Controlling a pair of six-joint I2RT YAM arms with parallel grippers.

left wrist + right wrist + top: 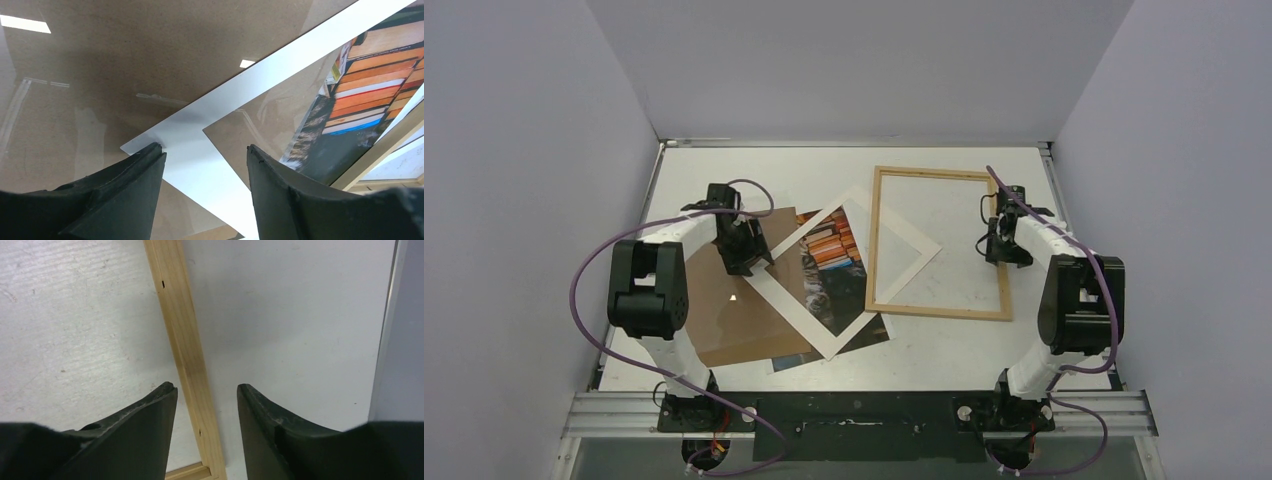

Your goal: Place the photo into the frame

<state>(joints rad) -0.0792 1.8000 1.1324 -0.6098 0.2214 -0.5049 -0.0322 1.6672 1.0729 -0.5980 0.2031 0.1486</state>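
The light-wood frame (934, 172) lies flat at the table's right-centre. The photo (829, 265) lies left of it under a tilted white mat (789, 300); books and cat show through the mat's opening. Low over the mat's left corner, my left gripper (746, 250) is open. Its fingers straddle that corner of the mat (200, 160), with the photo (360, 90) further right. My right gripper (1004, 248) is open over the frame's right rail (187, 355). The rail runs between the fingers with a gap on each side.
A brown backing board (744, 320) lies under the mat and over part of the photo on the left and reflects the ceiling lights (125, 60). The mat's right corner crosses the frame's left rail. The table's raised right edge (385, 340) runs close beside my right gripper.
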